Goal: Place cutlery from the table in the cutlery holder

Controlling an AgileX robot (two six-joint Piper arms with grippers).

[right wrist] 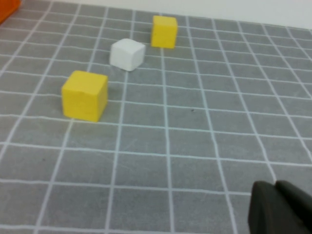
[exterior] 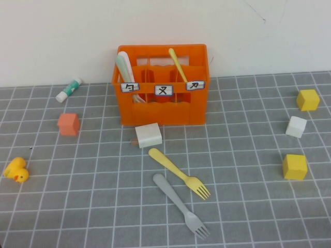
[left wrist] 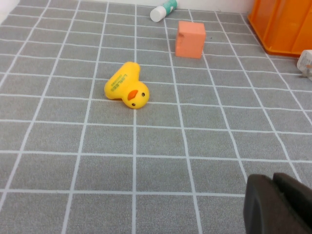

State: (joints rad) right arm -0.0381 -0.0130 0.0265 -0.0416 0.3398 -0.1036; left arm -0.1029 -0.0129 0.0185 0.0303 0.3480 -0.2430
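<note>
The orange cutlery holder [exterior: 164, 110] stands at the back middle of the grey grid table [exterior: 93, 206]. A mint-green spoon [exterior: 124, 67] stands in its left compartment and a yellow utensil [exterior: 177, 64] in its right one. A yellow fork [exterior: 178, 173] and a grey fork [exterior: 180, 204] lie on the table in front of the holder. Neither arm shows in the high view. My left gripper [left wrist: 274, 181] is shut and empty, low over the table near the duck. My right gripper [right wrist: 275, 187] is shut and empty, near the yellow cubes.
A white block [exterior: 149, 135] lies just in front of the holder. On the left are a white-and-green tube [exterior: 69, 90], a salmon cube [exterior: 68, 124] and a yellow duck [exterior: 16, 169]. On the right are two yellow cubes [exterior: 295, 166] [exterior: 307, 99] and a white cube [exterior: 296, 126].
</note>
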